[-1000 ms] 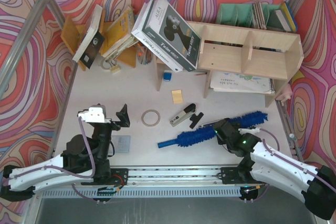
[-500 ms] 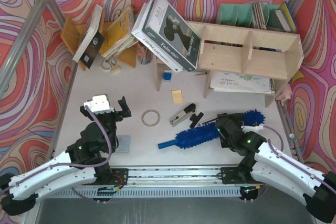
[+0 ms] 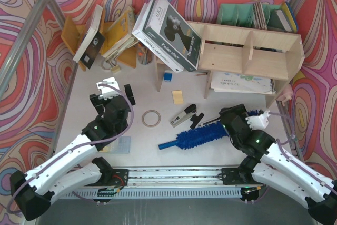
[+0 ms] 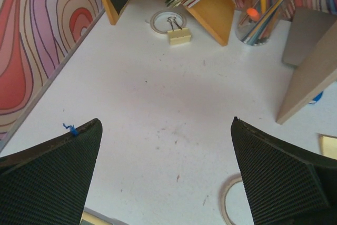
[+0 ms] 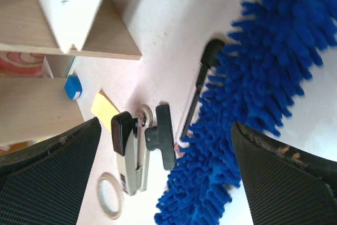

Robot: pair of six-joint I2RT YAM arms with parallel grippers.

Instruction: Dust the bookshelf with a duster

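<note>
In front of the wide pale plywood bookshelf [image 3: 247, 51]: long fluffy bright-blue duster [image 3: 202, 134], flat and unheld, right gripper [image 5: 166, 122] over its head, jaws apart; left gripper [image 4: 166, 119] likewise apart, empty. Step judged: duster already put down and released, right gripper rising away from it. Lower right shelf compartment: white spiral notebook [image 3: 241, 82]; clear cup [image 4: 261, 11] left of the bookshelf: pencils.

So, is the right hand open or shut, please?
Open: the right hand shows its fingers wide apart over the duster, not pinching it.
</note>
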